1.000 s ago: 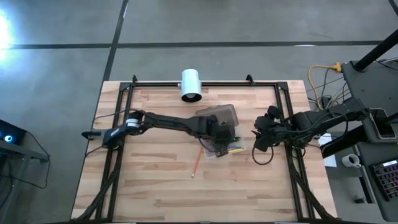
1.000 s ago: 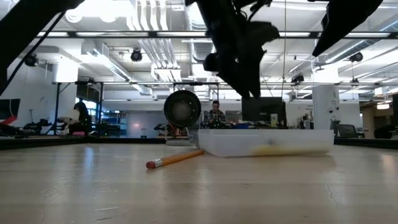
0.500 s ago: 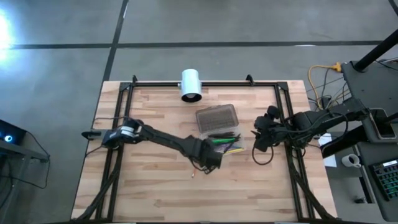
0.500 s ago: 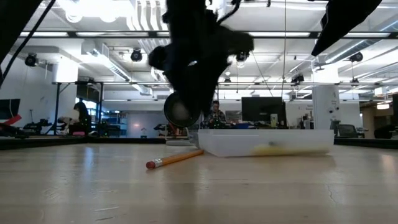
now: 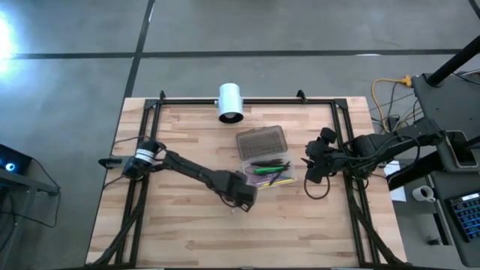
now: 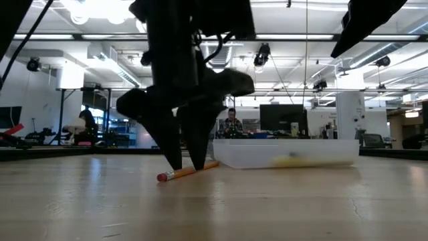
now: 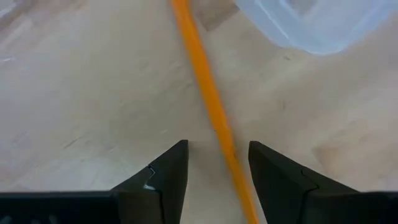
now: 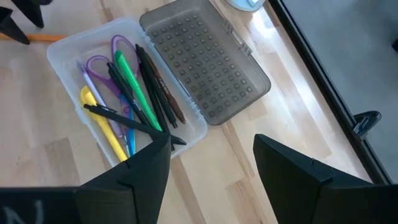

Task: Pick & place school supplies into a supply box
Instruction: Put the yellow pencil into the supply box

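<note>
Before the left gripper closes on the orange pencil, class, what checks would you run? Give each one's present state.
1. Left gripper open: ok.
2. Orange pencil between its fingers: ok, it runs through the gap.
3. Fingertips down at the table: ok in the low view.
4. Supply box lid open: ok.
5. Room in the box: ok, though pens and scissors already lie inside.
6. Right gripper clear of the box: ok, it waits beside it.

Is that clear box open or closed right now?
Open. The supply box has its textured lid folded back flat on the table beside it, and pens and scissors lie uncovered inside.
</note>
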Motion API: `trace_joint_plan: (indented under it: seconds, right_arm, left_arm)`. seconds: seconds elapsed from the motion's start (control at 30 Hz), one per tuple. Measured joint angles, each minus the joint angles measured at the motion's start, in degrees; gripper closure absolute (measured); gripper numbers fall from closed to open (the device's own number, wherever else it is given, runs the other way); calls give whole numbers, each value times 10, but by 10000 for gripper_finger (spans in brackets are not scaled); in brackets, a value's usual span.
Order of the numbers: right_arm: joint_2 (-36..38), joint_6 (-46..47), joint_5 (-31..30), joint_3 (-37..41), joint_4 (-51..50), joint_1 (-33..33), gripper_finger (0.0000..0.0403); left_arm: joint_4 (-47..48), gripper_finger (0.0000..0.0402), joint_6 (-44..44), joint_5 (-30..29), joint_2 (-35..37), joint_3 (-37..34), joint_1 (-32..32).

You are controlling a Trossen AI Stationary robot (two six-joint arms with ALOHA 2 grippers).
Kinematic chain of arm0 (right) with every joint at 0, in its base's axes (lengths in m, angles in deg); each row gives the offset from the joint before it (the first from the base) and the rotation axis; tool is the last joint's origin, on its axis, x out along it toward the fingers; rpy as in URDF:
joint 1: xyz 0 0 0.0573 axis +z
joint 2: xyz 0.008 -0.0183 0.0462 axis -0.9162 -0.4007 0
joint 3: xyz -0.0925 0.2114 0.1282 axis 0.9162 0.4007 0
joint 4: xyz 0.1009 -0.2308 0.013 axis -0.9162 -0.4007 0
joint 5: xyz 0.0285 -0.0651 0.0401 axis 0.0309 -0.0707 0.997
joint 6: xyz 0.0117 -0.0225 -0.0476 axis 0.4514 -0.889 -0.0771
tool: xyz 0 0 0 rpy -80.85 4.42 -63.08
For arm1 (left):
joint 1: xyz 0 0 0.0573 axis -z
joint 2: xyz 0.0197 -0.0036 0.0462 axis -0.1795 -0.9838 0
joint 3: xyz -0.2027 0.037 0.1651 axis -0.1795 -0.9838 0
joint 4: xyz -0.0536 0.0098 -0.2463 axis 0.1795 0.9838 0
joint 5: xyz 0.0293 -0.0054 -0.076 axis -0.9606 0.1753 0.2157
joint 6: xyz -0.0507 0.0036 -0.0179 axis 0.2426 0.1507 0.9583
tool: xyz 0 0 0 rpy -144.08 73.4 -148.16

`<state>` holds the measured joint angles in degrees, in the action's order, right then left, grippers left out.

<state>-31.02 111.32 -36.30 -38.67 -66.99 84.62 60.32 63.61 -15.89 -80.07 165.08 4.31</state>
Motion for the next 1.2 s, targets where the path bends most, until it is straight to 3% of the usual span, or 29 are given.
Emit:
trace_joint_plan:
  seconds: [0.23, 0.6, 0.8, 1.03, 1.2]
  right_arm:
    - [0, -2, 0, 0, 2, 0, 179]
    - [0, -4, -1, 0, 32, 0, 179]
    - [0, 11, -2, 0, 32, 0, 179]
    - [0, 32, -12, 0, 30, 0, 179]
    - [0, 37, -45, 0, 29, 0, 183]
  left_arm:
    - [-60, 262, 16, 1, 24, -66, -5]
    - [-45, 390, -96, 8, 22, -69, -15]
    - [-15, 397, -127, 8, 22, -58, -21]
    - [98, 401, -134, -52, 62, -34, -14]
    - [82, 400, -138, -125, 117, 2, -15]
